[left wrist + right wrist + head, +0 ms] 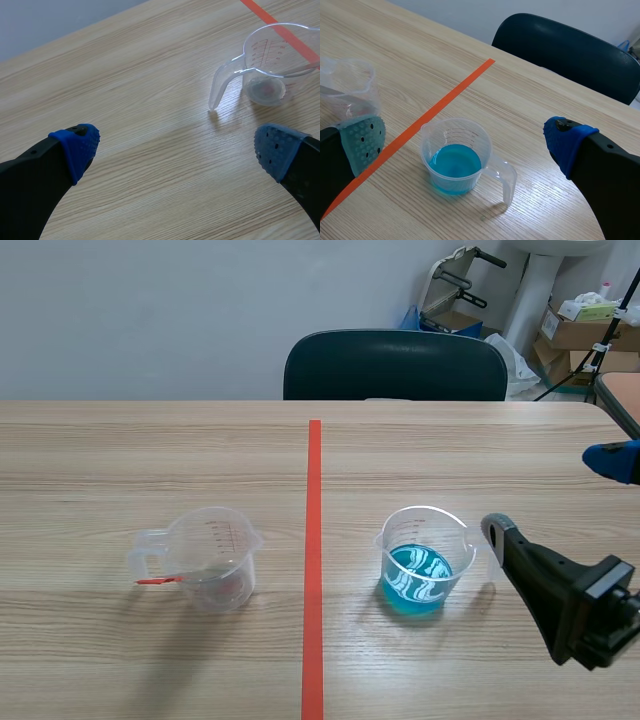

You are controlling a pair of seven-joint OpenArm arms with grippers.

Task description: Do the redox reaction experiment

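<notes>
Sitting one on each side of the orange-red tape line (pixel 314 570), the two cups look laid out so that each arm has its own to deal with. In the scene view, the cup of blue liquid (pixel 424 560) stands right of centre, and the clear cup (pixel 210 560) stands left of centre. Both handles point outward, toward the frame's edges. That probably makes them easy for each arm to take from its own side.

The right claw (pixel 552 494) comes in from the lower right, spread wide and holding nothing. Its grey-green pad is just beside the blue cup's handle, though I cannot tell whether it touches. From the right wrist, the blue cup (pixel 456 162) sits ahead of the right claw (pixel 465 145), between the two pads, so a grab at the handle looks like the aim.

The left claw (pixel 177 150) is also wide open and empty, above bare table (pixel 125 75). The clear cup (pixel 272 65) lies ahead of it, toward its right finger. Something small and reddish sits at the bottom of that cup, but I cannot tell what it is. Nothing looks mixed yet, and pouring the blue liquid across seems likely to be the next step.
</notes>
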